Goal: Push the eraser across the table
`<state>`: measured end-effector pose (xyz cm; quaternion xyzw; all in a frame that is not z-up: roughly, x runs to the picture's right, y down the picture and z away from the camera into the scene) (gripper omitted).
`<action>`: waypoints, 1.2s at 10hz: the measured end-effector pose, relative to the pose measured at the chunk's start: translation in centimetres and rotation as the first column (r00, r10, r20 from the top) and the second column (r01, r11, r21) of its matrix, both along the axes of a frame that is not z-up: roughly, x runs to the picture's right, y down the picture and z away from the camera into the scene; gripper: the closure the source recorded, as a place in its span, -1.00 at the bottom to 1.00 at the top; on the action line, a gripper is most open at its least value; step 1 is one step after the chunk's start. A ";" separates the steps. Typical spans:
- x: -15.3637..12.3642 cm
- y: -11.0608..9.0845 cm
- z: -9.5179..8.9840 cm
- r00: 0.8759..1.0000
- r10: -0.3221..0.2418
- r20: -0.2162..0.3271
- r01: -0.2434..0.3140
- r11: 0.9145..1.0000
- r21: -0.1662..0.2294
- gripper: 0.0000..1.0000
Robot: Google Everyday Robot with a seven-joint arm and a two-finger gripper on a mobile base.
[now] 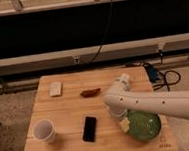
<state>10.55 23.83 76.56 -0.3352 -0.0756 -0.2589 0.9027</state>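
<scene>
Robot's gripper (124, 123) hung low at lower centre of the frame, over a round green plate's (149, 127) rim; whether it was clenched or released could not be told.
The flat black rectangular eraser (89, 128) lay just left of it, apart, on the square light-wood table (66, 105). Likely best: meet its long side low and squarely.

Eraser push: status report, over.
Gripper low between eraser and green bowl, not touching eraser. Eraser flat on table, near front edge. White cup beyond it.
</scene>
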 end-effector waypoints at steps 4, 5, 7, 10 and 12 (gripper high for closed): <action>-0.1 0.8 0.4 1.000 -0.020 0.018 0.020 1.000 -0.012 -0.20; -0.2 1.0 0.5 0.999 -0.026 0.022 0.027 1.000 -0.015 -0.39; -0.4 1.2 0.7 0.999 -0.031 0.036 0.032 0.999 -0.020 -0.53; -0.8 2.2 1.2 0.996 -0.064 0.062 0.067 0.997 -0.039 -0.04; -1.3 2.4 1.5 0.995 -0.072 0.075 0.075 0.997 -0.036 0.41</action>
